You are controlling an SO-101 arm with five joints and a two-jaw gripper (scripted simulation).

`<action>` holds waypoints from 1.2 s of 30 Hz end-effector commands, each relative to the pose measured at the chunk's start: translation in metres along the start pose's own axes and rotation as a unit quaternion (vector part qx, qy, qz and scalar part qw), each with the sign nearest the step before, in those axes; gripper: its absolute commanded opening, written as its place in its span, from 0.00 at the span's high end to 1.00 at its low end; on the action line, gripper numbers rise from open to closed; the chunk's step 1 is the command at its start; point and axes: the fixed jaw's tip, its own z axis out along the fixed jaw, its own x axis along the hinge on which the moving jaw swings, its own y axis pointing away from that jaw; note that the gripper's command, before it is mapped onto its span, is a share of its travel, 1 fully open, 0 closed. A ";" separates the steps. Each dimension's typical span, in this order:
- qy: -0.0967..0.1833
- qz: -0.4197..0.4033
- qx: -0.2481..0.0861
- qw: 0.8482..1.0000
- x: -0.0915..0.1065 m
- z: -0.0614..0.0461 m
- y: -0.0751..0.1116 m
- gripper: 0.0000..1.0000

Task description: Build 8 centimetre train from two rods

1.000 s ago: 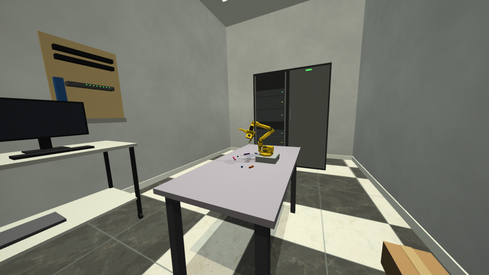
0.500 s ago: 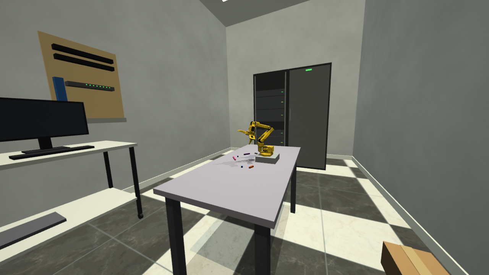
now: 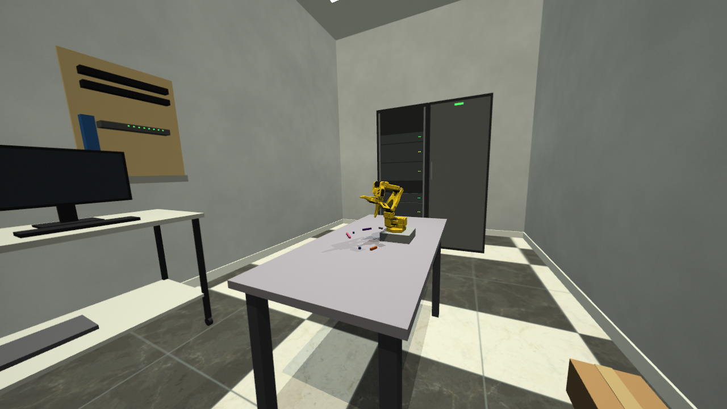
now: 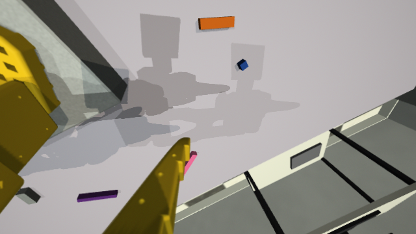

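Observation:
My yellow arm stands on a grey base (image 3: 397, 234) at the far part of the table, and my gripper (image 3: 372, 199) is held high above the table, open and empty. In the wrist view the one visible finger (image 4: 169, 175) partly hides a pink rod (image 4: 189, 162). An orange rod (image 4: 216, 23) lies flat at the top, with a blue cube-like rod (image 4: 242, 64) below it. A purple rod (image 4: 97, 195) lies at lower left, with a grey rod (image 4: 28, 195) beside it. In the exterior view I see the orange rod (image 3: 373, 248), the pink rod (image 3: 348, 234) and the purple rod (image 3: 366, 228).
The table's edge runs diagonally through the wrist view, with the tiled floor beyond it. A desk with a monitor (image 3: 61, 183) stands to the left, a server cabinet (image 3: 434, 170) behind the table, and a cardboard box (image 3: 607, 389) on the floor.

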 end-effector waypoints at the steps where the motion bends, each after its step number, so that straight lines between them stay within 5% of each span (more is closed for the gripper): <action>1: -0.011 -0.033 0.006 0.999 -0.012 0.000 -0.005 0.00; 36: -0.016 -0.047 0.013 0.999 -0.016 -0.002 -0.007 0.00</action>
